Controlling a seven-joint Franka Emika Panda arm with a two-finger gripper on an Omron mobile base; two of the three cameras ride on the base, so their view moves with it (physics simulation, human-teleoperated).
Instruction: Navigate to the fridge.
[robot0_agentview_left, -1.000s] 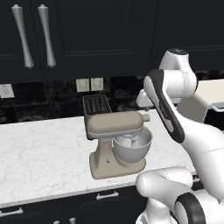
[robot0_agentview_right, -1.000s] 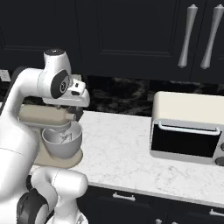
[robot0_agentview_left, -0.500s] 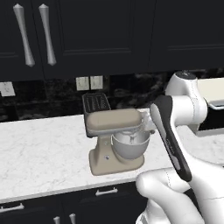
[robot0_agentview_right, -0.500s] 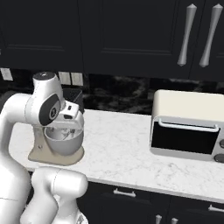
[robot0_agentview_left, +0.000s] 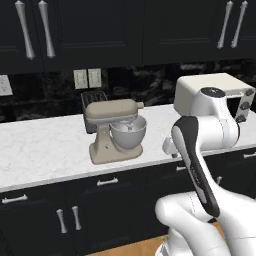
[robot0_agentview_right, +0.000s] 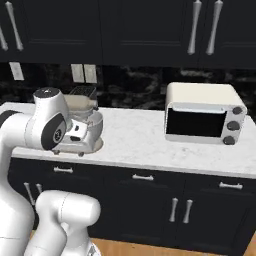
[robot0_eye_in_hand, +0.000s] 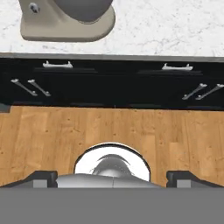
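I'm facing the marble counter (robot0_agentview_left: 40, 150) with the stand mixer (robot0_agentview_left: 114, 130) and toaster oven (robot0_agentview_right: 202, 119), no fridge in sight yet. My gripper (robot0_eye_in_hand: 112, 177) hangs empty over the wood floor (robot0_eye_in_hand: 112, 131), fingers spread wide. As I see it, my folded arm could clip the counter edge if I turn too tight.

The white Franka Panda arm with dark joints (robot0_agentview_left: 200, 150) rises folded, its upper link bent back over the rounded base and its elbow raised high; the same arm stands at the left of the right base view. The two-finger gripper with small dark tips (robot0_eye_in_hand: 112, 177) points straight down, its 2 fingertips (robot0_eye_in_hand: 41, 176) set wide apart with nothing between them.
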